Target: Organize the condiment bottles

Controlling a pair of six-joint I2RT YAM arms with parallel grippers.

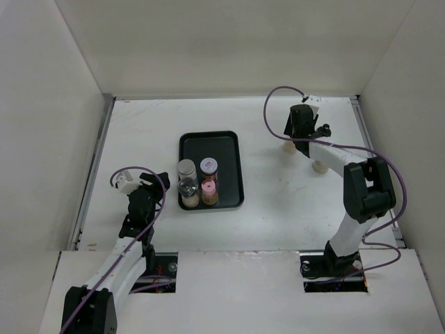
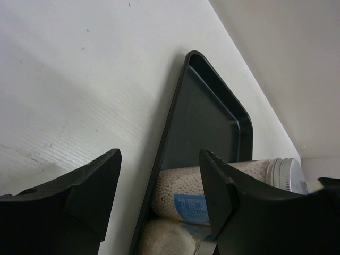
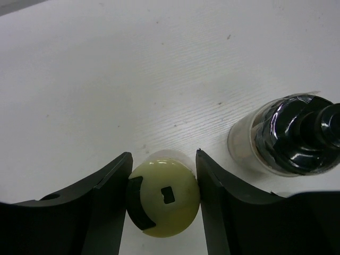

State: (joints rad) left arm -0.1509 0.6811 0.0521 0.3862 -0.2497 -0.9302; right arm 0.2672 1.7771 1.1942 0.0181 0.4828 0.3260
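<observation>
Right gripper (image 3: 162, 159): jaws pressed against both sides of round, glossy yellow-capped bottle (image 3: 163, 201), lower centre.
Left gripper (image 2: 159, 155): wide apart, holding nothing.
Tray (image 2: 212, 111): smooth black rectangle, rounded corners.

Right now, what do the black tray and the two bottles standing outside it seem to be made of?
Tray: smooth, dark and semi-gloss with a raised rim; painted metal or plastic, I can't tell which. Yellow-capped bottle: the cap looks like glossy moulded plastic with a flip tab. Black-capped bottle: clear body, glass or clear plastic; the cap looks like glossy plastic, judging by its bright highlights.
</observation>
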